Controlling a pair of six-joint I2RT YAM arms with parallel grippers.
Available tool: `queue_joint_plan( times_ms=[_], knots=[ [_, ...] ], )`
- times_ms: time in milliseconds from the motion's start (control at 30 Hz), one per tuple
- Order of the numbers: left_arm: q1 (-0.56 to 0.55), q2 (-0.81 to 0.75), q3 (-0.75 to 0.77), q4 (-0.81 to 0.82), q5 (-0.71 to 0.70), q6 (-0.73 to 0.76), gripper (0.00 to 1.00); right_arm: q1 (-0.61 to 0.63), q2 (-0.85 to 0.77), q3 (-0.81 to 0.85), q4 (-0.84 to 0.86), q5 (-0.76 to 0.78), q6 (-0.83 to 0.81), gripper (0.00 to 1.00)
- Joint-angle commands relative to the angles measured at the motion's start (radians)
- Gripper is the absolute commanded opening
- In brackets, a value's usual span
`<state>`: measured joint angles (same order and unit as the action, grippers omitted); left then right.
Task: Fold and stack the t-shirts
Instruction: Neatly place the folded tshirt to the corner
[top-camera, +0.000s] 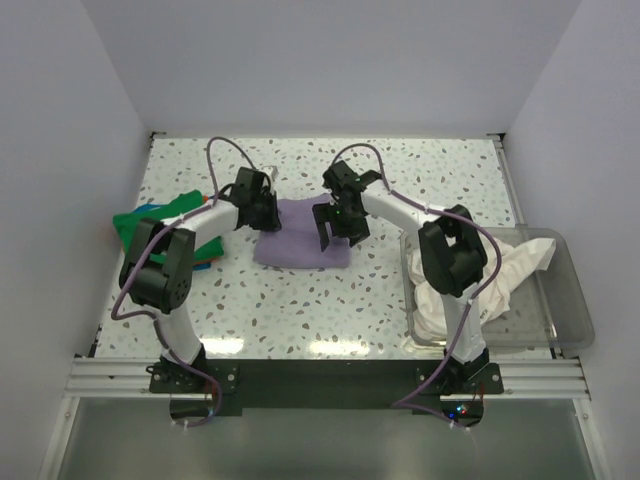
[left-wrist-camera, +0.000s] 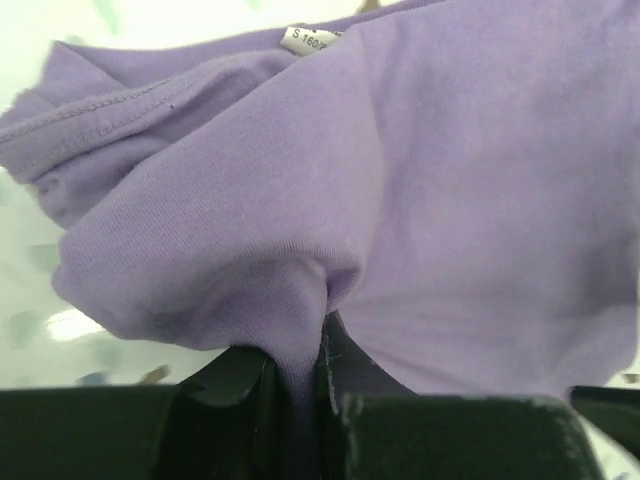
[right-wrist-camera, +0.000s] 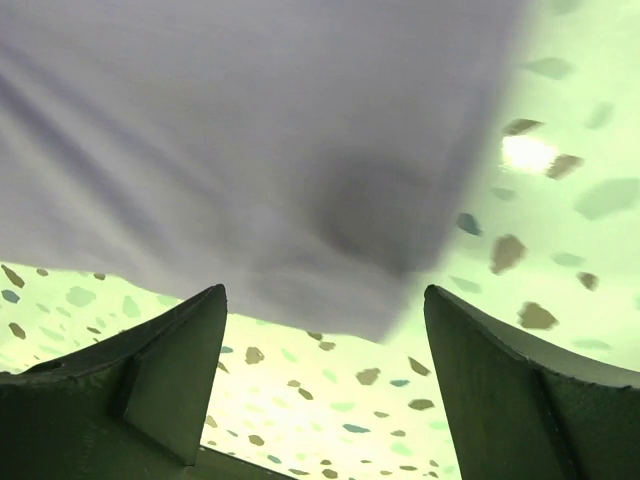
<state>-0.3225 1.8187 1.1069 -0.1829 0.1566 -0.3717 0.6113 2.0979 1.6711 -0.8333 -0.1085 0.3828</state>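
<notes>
Left hand (left-wrist-camera: 298, 385) clenched on a fold of the lavender t-shirt (top-camera: 300, 245) at its 10 o'clock corner. Right hand (right-wrist-camera: 322, 330) (at 2 o'clock) hangs spread, grasping nothing, above the worktop (top-camera: 300, 310).

lavender tee (top-camera: 297, 246): folded, centre | green tee (top-camera: 135, 220): left, possibly folded | white tee (top-camera: 510, 270): crumpled, right

Top view: a fixed camera above and behind the arm bases, facing down and forward, far enough back to take in the whole speckled table (top-camera: 300, 320). Left wrist view: mounted on the left gripper (left-wrist-camera: 300, 400), looking along its fingers, almost against the lavender t-shirt (left-wrist-camera: 450, 220). Right wrist view: mounted on the right gripper (right-wrist-camera: 325, 390), angled down, close over the lavender t-shirt's edge and the tabletop. All three views share that shirt.
</notes>
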Motion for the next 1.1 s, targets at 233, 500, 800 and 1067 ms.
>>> queue_joint_plan(
  times_ms=[233,500,800,1067],
  knots=[
    [0.074,-0.122,0.194,-0.435,-0.223,0.267,0.0,-0.058,-0.13,-0.079,-0.013,0.02,-0.044,0.83],
    [0.169,-0.205,0.26,-0.56,-0.211,0.339,0.0,-0.062,-0.105,-0.073,0.002,-0.025,-0.05,0.83],
    [0.232,-0.22,0.366,-0.645,-0.203,0.407,0.0,-0.062,-0.085,-0.045,-0.016,-0.037,-0.068,0.83],
    [0.269,-0.228,0.485,-0.728,-0.213,0.418,0.0,-0.061,-0.093,-0.07,-0.012,-0.049,-0.065,0.83]
  ],
)
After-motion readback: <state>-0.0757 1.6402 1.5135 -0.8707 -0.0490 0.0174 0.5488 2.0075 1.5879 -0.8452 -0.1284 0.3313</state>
